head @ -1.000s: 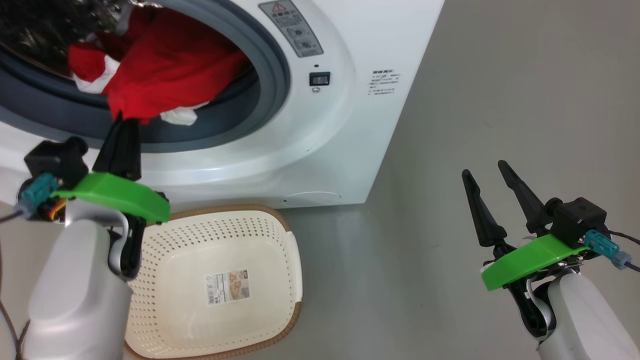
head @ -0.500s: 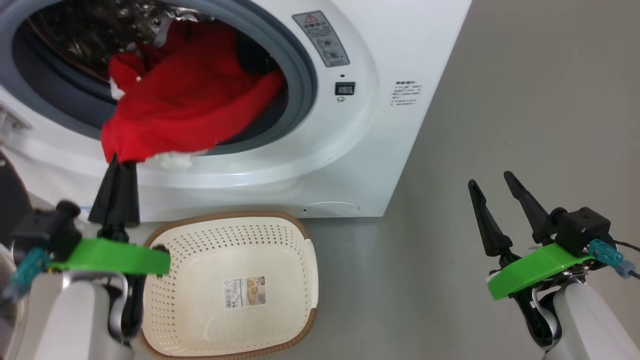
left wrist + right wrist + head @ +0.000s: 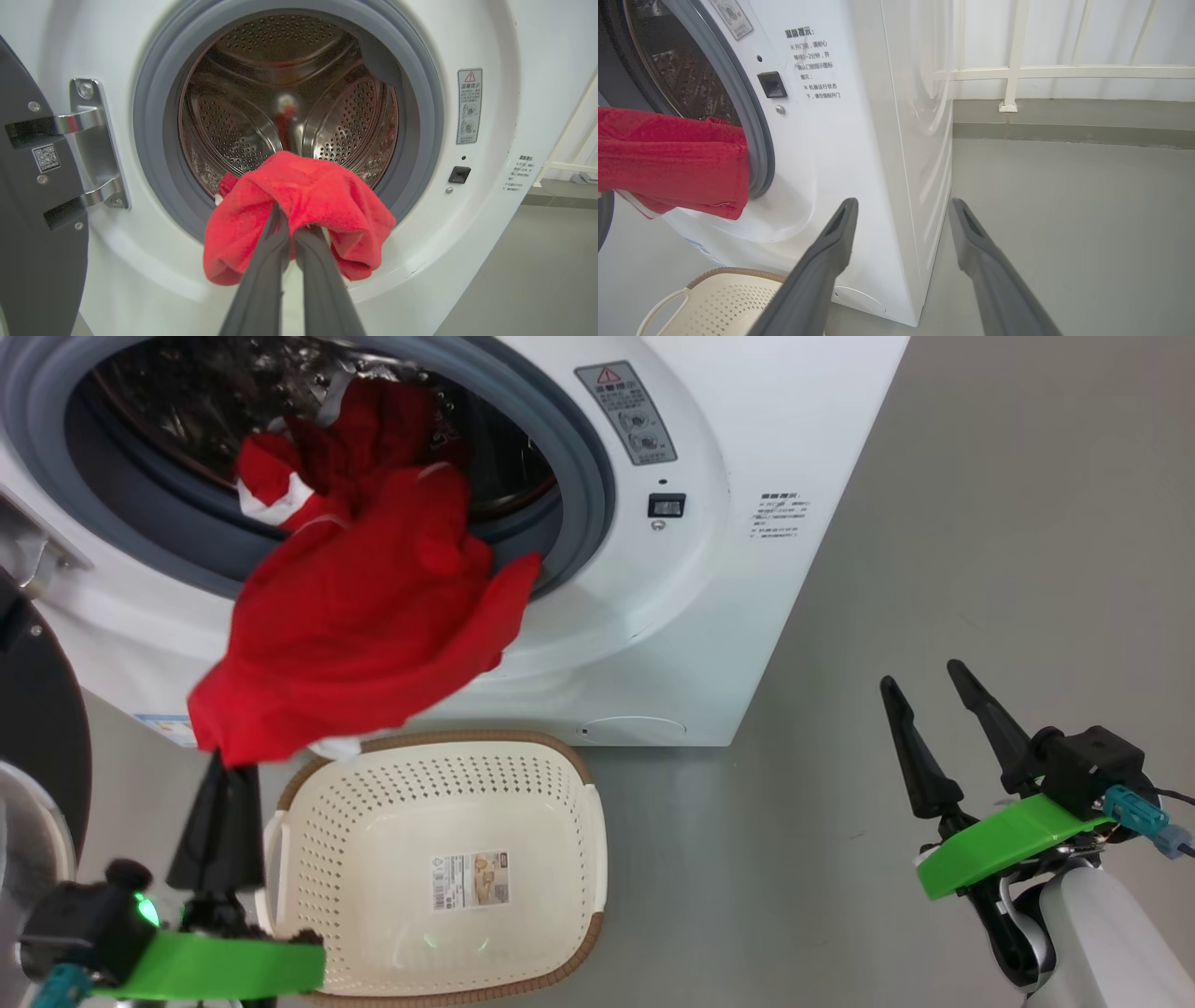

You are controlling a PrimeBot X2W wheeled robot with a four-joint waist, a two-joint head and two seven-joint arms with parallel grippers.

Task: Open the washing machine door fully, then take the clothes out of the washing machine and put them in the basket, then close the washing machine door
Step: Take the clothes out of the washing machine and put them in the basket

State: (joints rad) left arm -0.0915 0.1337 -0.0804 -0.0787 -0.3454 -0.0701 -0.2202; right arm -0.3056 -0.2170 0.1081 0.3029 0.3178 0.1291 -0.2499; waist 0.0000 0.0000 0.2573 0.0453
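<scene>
The red clothes (image 3: 364,616) trail from the drum of the white washing machine (image 3: 709,569) over its grey gasket and down the front panel. My left gripper (image 3: 219,761) is shut on the garment's lower corner, just above the back left rim of the cream basket (image 3: 569,821). In the left wrist view the two fingers pinch the red clothes (image 3: 303,205) before the steel drum. The black washing machine door (image 3: 37,709) stands swung open at the far left, with its hinge side (image 3: 42,186) beside the opening. Far to the right, my right gripper (image 3: 924,677) is open over the bare floor.
The basket stands on the grey floor right in front of the machine and holds nothing but a sticker (image 3: 471,880). A white railing (image 3: 1017,70) runs along the wall beyond the machine's right side. Open floor (image 3: 980,523) lies to the right.
My left gripper has drawn back from the drum mouth, pulling the red garment out over the gasket toward the basket. The head camera has shifted too. My right gripper stays put.
</scene>
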